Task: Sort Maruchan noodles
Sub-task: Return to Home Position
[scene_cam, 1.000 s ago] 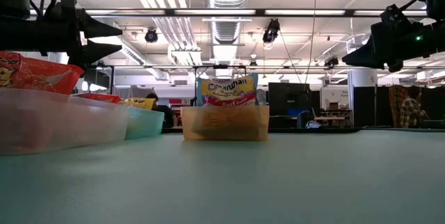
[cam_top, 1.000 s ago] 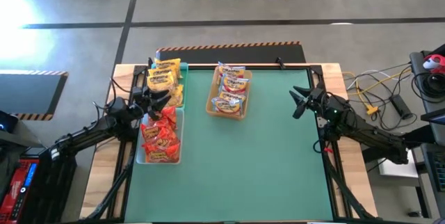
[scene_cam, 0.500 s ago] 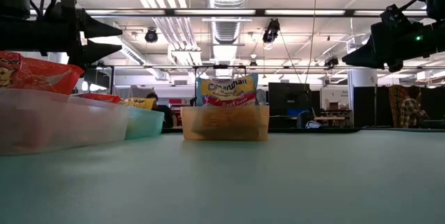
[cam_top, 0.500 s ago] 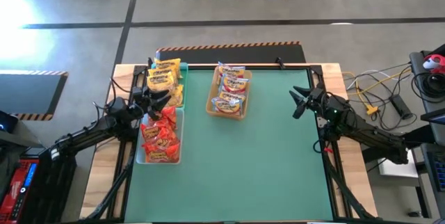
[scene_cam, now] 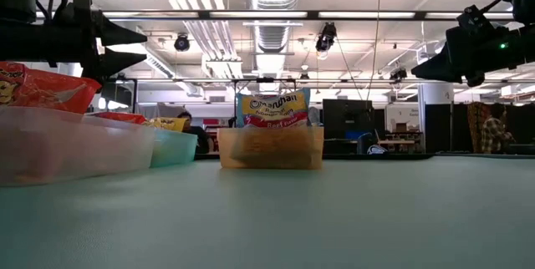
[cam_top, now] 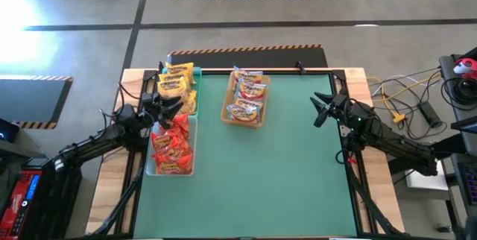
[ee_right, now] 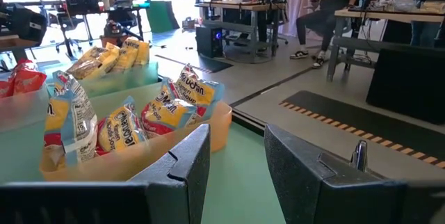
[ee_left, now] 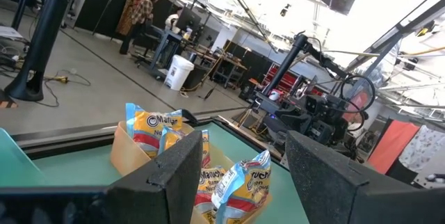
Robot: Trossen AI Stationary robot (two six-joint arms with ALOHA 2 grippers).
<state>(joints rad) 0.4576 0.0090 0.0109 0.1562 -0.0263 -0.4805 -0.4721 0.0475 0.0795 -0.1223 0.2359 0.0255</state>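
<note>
A noodle packet (scene_cam: 272,109) stands in a tan tray (scene_cam: 270,150).

Mat (cam_top: 283,173) open, tan tray (cam_top: 242,124) rear centre, two trays (cam_top: 170,173) left

Noodle pkts all in trays, crinkly, piled loose: yellow pkts (cam_top: 177,85) in teal tray (cam_top: 197,95) at table's left, red pkts (cam_top: 171,147) in adjoining clear tray (cam_top: 170,173), orange-blue pkts (cam_top: 248,95) in tan tray (cam_top: 244,124), one upright.

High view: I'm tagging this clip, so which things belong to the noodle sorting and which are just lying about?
Job: yellow packets, red packets, blue-trimmed packets; teal tray, clear tray, tan tray; left hand, right hand, both open, empty.
Lying about: cables, red-and-white object, right of the table.
</note>
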